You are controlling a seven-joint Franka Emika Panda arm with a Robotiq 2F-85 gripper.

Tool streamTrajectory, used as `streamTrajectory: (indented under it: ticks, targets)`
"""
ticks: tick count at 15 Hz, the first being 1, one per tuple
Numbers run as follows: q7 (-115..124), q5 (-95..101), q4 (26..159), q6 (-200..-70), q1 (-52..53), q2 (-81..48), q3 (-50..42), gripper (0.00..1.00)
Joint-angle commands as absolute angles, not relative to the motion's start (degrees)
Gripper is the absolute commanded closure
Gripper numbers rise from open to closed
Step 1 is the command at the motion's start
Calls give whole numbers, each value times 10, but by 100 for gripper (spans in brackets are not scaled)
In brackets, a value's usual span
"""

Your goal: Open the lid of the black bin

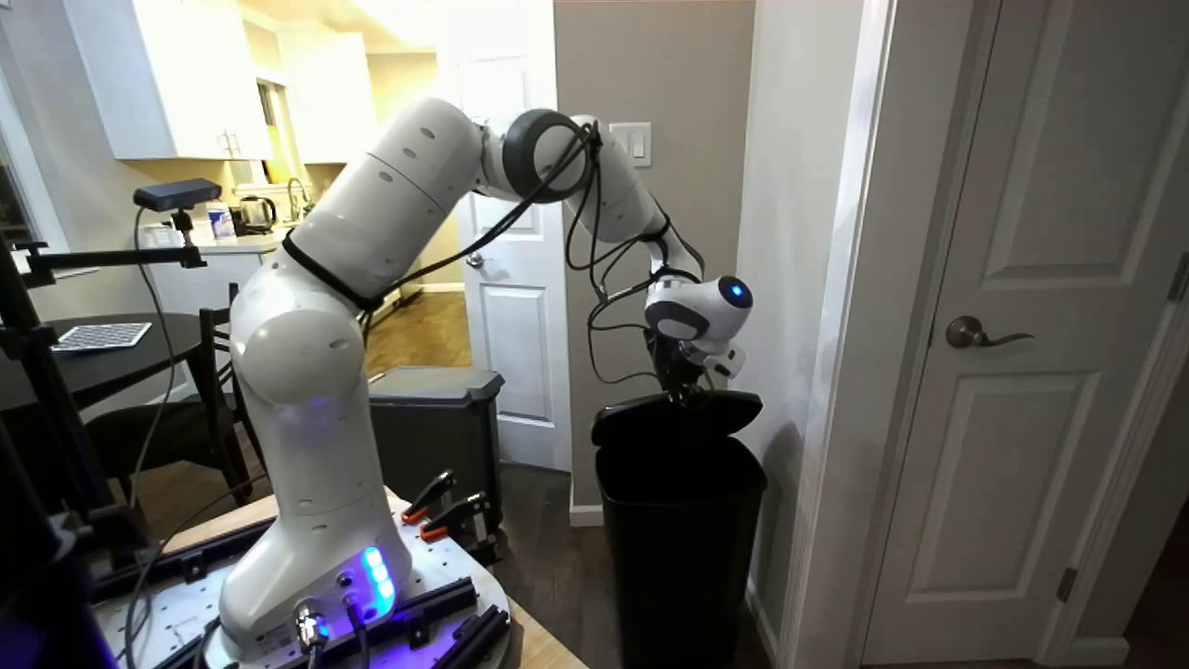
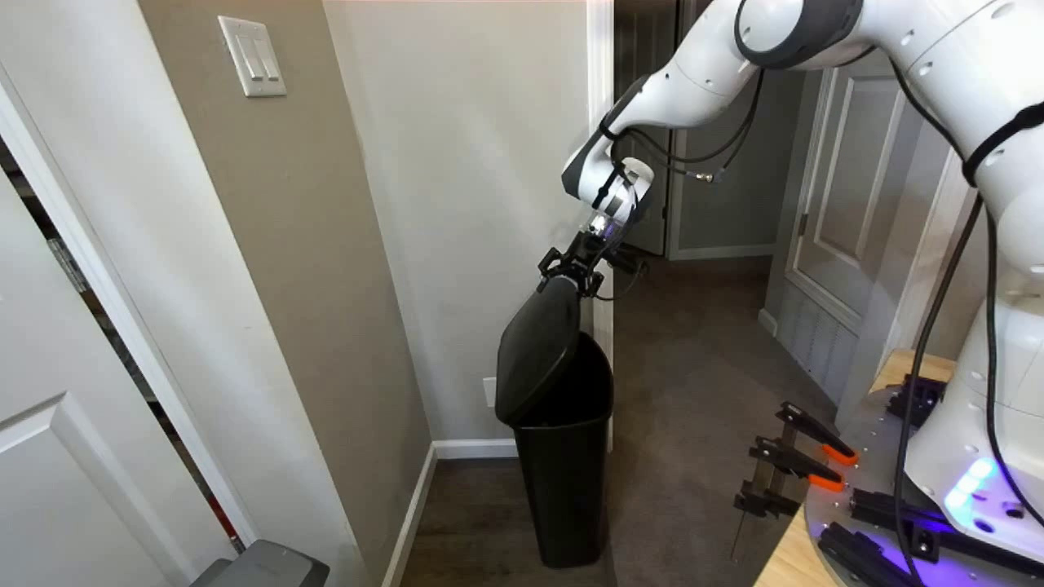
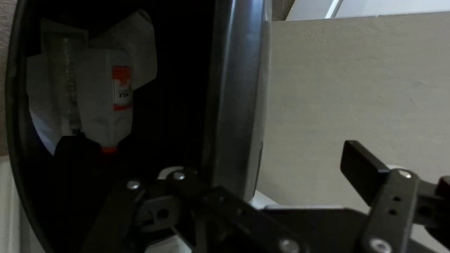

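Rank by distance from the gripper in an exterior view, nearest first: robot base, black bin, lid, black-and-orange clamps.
From the gripper, in an exterior view:
1. lid: tilted up, top edge right at the gripper
2. black bin: below the gripper
3. black-and-orange clamps: toward the picture's right, at the table edge
4. robot base: farthest, near the picture's right edge
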State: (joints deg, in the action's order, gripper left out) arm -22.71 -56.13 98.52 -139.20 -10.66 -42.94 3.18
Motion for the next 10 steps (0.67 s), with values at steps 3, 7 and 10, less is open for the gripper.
streamTrajectory:
  ticks: [3,7,10]
  targets:
    - [-86,-456,1045,-1473,-15,-352,-6,0]
    - [79,-317,1016,-1492,47,-364,-34,0]
    - [180,-220,980,-1469,73,-385,-40,0]
